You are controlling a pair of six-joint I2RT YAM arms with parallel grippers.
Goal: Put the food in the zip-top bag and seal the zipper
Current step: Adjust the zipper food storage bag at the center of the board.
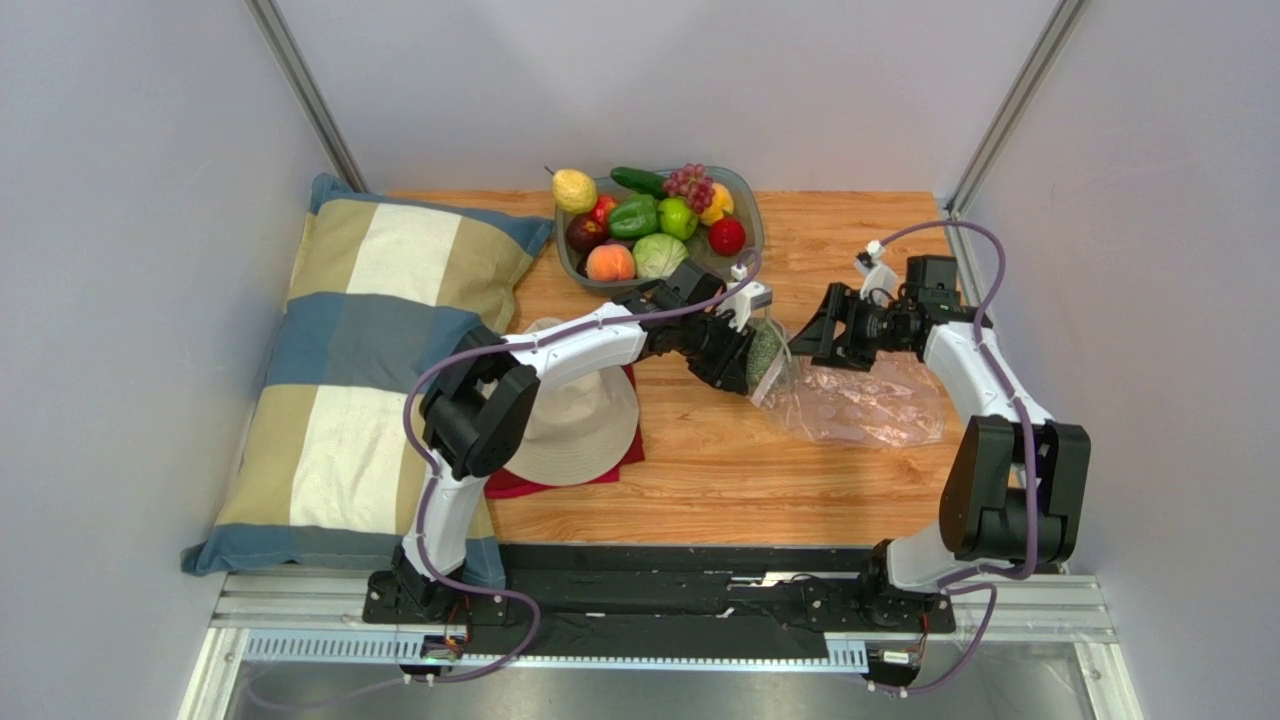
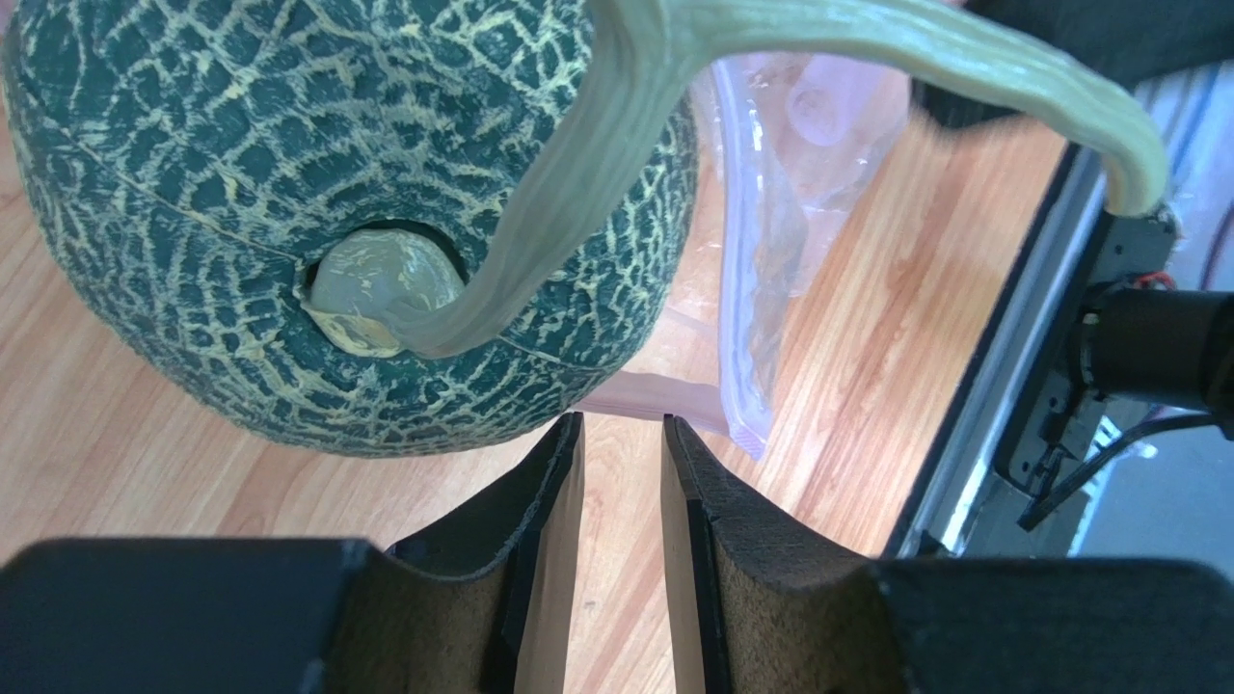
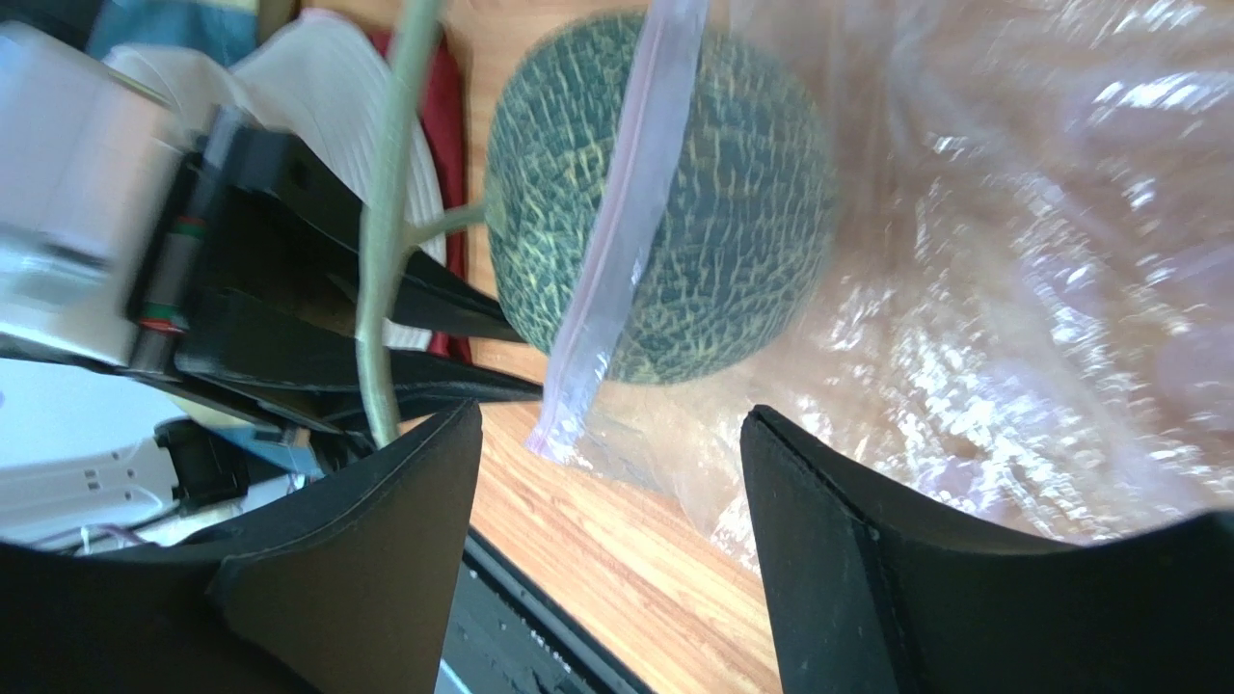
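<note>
A green netted melon [image 1: 765, 348] with a long pale stem [image 2: 811, 44] lies at the mouth of the clear zip-top bag [image 1: 867, 399]. The pink zipper [image 3: 616, 246] runs across the melon [image 3: 681, 203], whose far part sits behind plastic. My left gripper [image 2: 623, 422] is just short of the melon [image 2: 290, 188], its jaws a narrow gap apart with only table between them. My right gripper [image 3: 609, 415] stands open beside the bag's edge [image 3: 927, 318], holding nothing. In the top view the left gripper [image 1: 739, 365] and right gripper [image 1: 806, 342] face each other across the bag mouth.
A grey bowl [image 1: 570, 258] at the back holds more food [image 1: 646, 222], including a pear, pepper, cabbage, peach and grapes. A white hat [image 1: 579, 423] on a red cloth [image 1: 519, 483] lies left of centre. A checked pillow [image 1: 376, 360] fills the left side.
</note>
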